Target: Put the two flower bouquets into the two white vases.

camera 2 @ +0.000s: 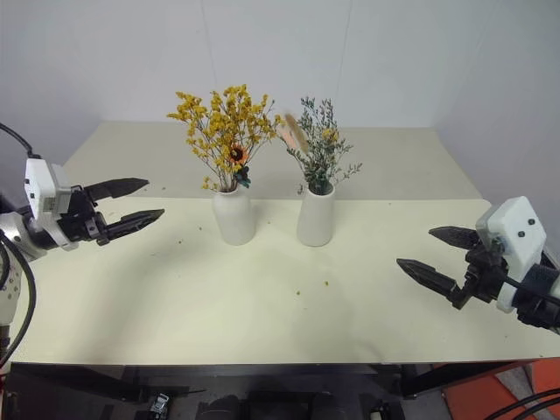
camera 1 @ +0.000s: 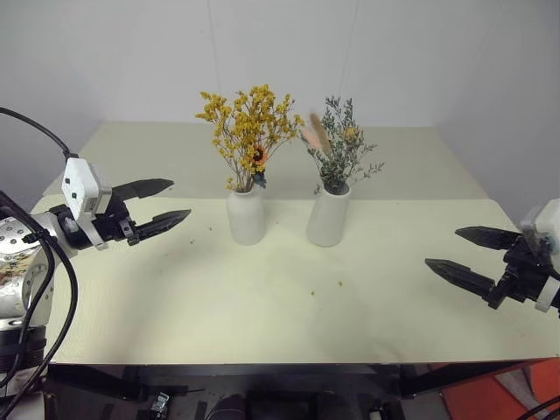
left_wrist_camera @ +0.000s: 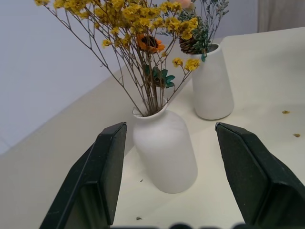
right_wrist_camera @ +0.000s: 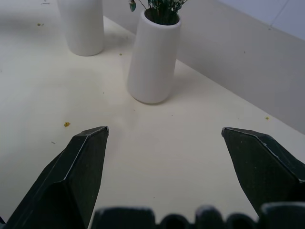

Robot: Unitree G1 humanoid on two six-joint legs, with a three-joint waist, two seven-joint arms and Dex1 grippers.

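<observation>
The yellow-orange bouquet stands upright in the bottle-shaped white vase at the table's middle. Just to its right, the grey-green bouquet with a peach plume stands in the tapered white vase. My left gripper hovers open to the left of the bottle vase, pointing toward it, with nothing between its fingers. My right gripper is open and empty near the table's right edge, well clear of the tapered vase. In the left wrist view the bottle vase sits between the fingers, farther off.
The cream table top carries a few tiny yellow petal crumbs. A second table section extends behind the vases to a white wall. An orange object sits on the floor at the lower right.
</observation>
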